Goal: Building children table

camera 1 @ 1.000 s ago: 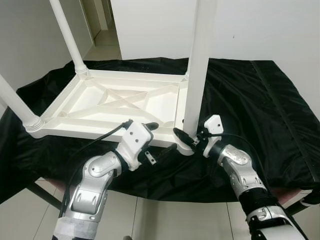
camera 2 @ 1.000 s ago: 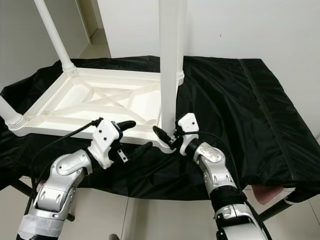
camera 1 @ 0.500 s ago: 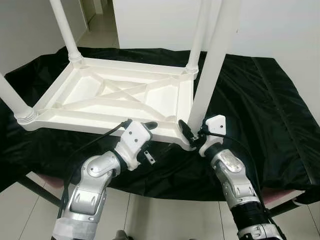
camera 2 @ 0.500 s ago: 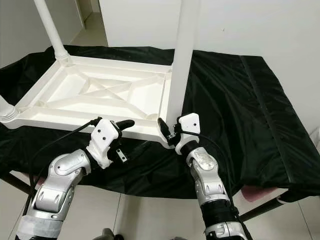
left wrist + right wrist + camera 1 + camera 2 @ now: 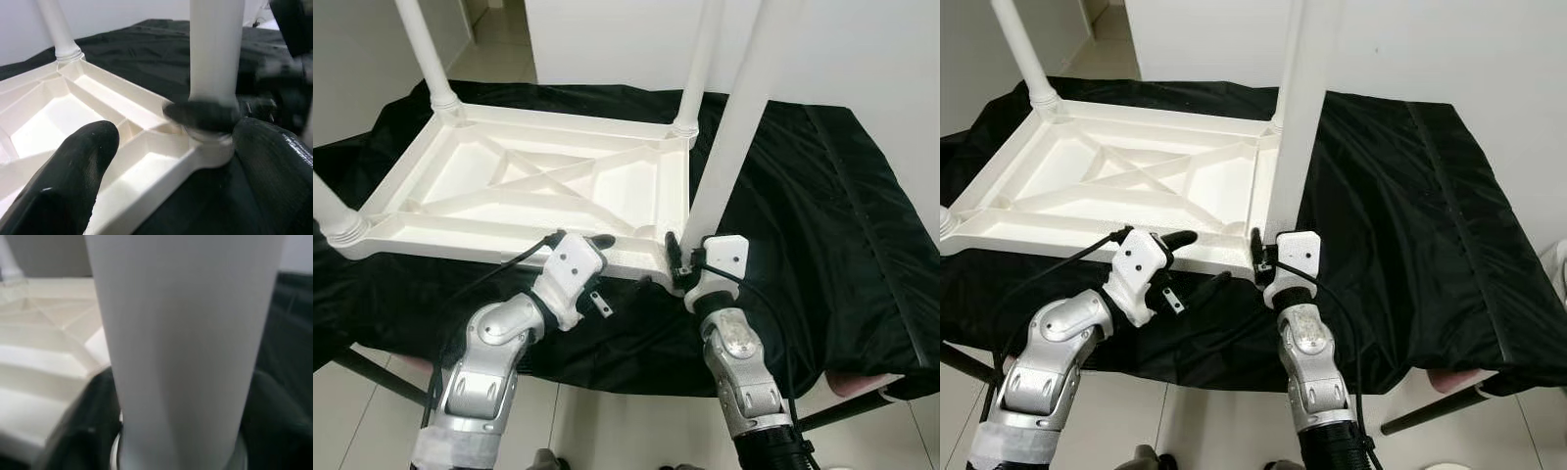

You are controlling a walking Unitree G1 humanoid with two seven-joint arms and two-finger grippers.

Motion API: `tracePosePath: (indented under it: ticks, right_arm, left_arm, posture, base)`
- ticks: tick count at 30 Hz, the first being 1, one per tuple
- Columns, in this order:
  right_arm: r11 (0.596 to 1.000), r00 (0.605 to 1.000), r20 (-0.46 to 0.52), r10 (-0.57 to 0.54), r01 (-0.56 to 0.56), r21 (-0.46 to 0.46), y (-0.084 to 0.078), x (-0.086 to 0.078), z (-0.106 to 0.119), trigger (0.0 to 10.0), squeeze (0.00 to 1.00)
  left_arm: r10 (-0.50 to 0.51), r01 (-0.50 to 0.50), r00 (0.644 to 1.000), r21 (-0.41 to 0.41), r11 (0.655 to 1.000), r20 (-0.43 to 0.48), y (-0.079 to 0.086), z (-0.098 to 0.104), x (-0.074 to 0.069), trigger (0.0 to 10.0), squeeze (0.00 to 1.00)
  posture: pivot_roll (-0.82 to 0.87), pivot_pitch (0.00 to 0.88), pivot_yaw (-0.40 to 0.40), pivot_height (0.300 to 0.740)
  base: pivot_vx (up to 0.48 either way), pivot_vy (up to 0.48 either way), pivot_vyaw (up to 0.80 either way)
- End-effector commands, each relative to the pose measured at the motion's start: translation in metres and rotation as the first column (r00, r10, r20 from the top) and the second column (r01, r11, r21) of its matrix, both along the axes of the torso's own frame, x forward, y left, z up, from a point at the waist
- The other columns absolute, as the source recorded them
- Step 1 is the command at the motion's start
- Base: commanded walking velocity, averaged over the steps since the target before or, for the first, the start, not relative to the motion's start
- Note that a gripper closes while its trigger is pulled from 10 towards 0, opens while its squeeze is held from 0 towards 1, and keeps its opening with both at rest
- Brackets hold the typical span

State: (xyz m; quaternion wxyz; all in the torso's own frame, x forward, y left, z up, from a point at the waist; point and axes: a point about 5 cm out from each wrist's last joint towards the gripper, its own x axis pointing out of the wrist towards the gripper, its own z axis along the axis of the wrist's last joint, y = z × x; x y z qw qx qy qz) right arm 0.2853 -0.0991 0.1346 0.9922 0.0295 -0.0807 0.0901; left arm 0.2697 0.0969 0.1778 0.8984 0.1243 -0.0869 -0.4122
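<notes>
The right gripper [image 5: 677,262] fingers clasp the base of the near white leg [image 5: 734,127] at the upturned tabletop [image 5: 524,191]'s corner; the left gripper [image 5: 617,262] fingers gape wide beside it.

The room is bright, with soft, even light. The white table top [image 5: 538,191] shines a little, but its ribs are easy to see. The black cloth [image 5: 803,206] around it has pale shiny streaks on its folds, and it is darkest under the table top's near edge. Both head views are sharp, though lines bend a bit far from the table top. The left wrist view is fuzzy up close, where a black finger [image 5: 58,181] looks soft. The right wrist view is very blurry; the white leg [image 5: 186,342] may be too near to focus.
</notes>
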Motion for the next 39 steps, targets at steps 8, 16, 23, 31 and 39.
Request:
tracePosePath:
  ticks: [8,16,23,31,39]
  right_arm:
    - [0.973,0.974,0.033,0.225,-0.222,-0.069,-0.031,0.004,0.012,10.0,0.00]
    - [0.886,0.902,-0.006,0.432,-0.426,-0.185,-0.049,0.015,0.019,10.0,0.00]
    - [0.772,0.814,-0.084,0.575,-0.574,-0.274,-0.052,0.034,0.021,10.0,0.00]
    - [0.723,0.766,-0.129,0.630,-0.639,-0.262,-0.041,0.045,0.014,1.2,0.00]
    - [0.741,0.778,-0.112,0.619,-0.625,-0.245,-0.044,0.043,0.011,4.2,0.00]
  left_arm:
    - [0.103,-0.102,0.994,-0.047,0.994,0.021,-0.001,0.008,0.010,10.0,0.00]
    - [-0.026,0.025,0.999,-0.053,0.998,-0.022,-0.010,0.011,-0.001,10.0,0.00]
    - [-0.140,0.137,0.983,-0.026,0.990,-0.117,-0.014,0.008,-0.014,10.0,0.00]
    - [-0.189,0.183,0.972,-0.056,0.982,-0.140,-0.017,0.007,-0.026,10.0,0.00]
    - [-0.188,0.182,0.969,-0.053,0.982,-0.159,-0.019,0.007,-0.027,10.0,0.00]
  posture:
    - [-0.08,0.101,0.035,0.740]
    - [-0.09,0.103,0.040,0.740]
    - [-0.09,0.104,0.041,0.740]
    - [-0.09,0.112,0.046,0.740]
    - [-0.10,0.125,0.044,0.740]
  base:
    - [0.000,0.000,0.00]
    - [0.000,0.000,0.00]
    - [0.000,0.000,0.00]
    - [0.000,0.000,0.00]
    - [0.000,0.000,0.00]
